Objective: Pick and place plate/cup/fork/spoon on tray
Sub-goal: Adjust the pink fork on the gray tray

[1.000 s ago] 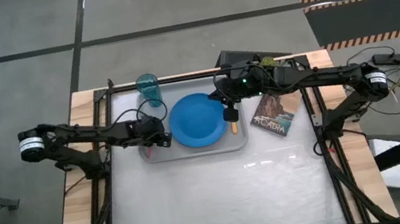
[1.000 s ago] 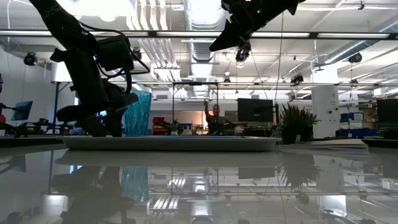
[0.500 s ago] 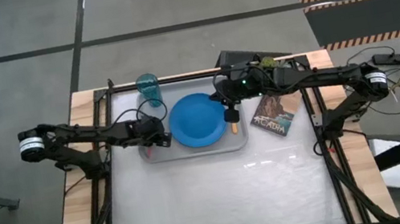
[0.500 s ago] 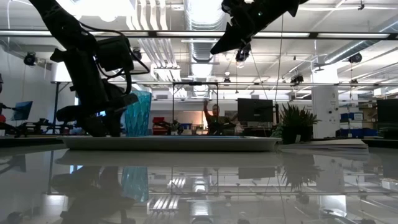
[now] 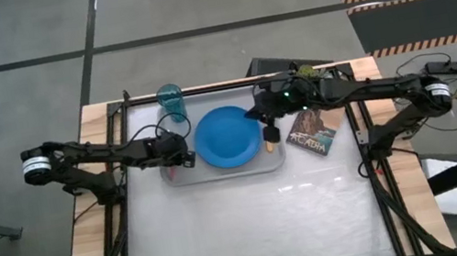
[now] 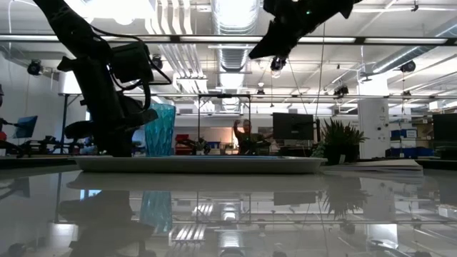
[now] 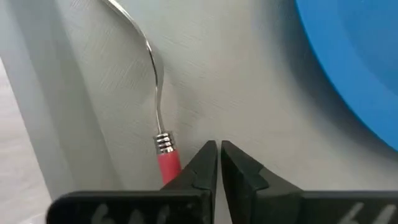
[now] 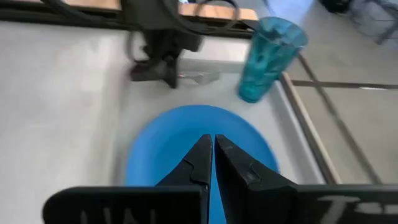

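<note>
The grey tray lies at the table's far middle and carries the blue plate. The teal cup stands at its far left corner. The fork lies flat on the tray's left part, with its pink-red handle beside my left gripper. That gripper is shut with nothing between its fingers, low over the tray floor. The spoon's orange handle lies on the tray right of the plate. My right gripper is shut and empty, high above the plate's right edge. My left gripper's shut fingers stand right next to the fork's pink-red handle, coming slanting down from the table's left. The handle runs in behind one finger, and I cannot tell whether that finger touches it. The fork lies flat on the tray.
A brownish picture card lies on the table right of the tray. A small potted plant stands behind it. A dark frame bar runs along the far edge. The table's near half is bare. A person shows far back in the room.
My left gripper has shut where it was, beside the fork's handle, and the fork stays lying on the tray. My right gripper, still shut, has gone a little toward the table's right edge above the plate's rim.
</note>
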Controlling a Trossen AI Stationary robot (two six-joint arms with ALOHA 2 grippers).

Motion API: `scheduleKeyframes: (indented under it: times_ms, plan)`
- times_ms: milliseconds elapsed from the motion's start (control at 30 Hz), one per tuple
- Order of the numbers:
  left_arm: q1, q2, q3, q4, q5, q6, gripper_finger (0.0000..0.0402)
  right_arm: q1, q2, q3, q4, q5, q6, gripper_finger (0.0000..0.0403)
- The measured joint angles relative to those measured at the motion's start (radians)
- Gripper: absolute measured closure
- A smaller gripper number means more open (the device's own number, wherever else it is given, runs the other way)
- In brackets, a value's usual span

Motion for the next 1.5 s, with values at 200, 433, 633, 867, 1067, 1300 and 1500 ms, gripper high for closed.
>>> scheduleKeyframes:
  times_ms: [200,433,633,867,1067,1300,1500]
  plan:
    - [-0.020,-0.025,0.061,-0.051,0.003,0.018,0.0400,0.008,-0.109,-0.093,0.015,-0.071,0.070,0.0394]
    - [0.005,-0.086,0.114,-0.296,-0.003,-0.023,0.0399,0.018,-0.207,-0.185,0.057,-0.071,0.108,0.0394]
    - [0.019,-0.098,0.083,-0.244,0.016,-0.001,0.0355,0.028,-0.259,-0.233,0.068,-0.071,0.121,0.0394]
    - [0.021,-0.097,0.063,-0.230,-0.045,-0.001,0.0284,0.042,-0.294,-0.270,0.069,-0.072,0.134,0.0394]
    - [0.021,-0.097,-0.002,-0.119,-0.041,-0.002,0.0270,0.051,-0.318,-0.303,0.076,-0.071,0.163,0.0394]
    - [0.020,-0.090,-0.084,-0.013,-0.045,-0.025,0.0285,0.051,-0.316,-0.308,0.078,-0.071,0.176,0.0394]
    - [0.015,-0.081,-0.103,0.035,-0.070,-0.028,0.0363,0.051,-0.316,-0.308,0.096,-0.071,0.184,0.0394]
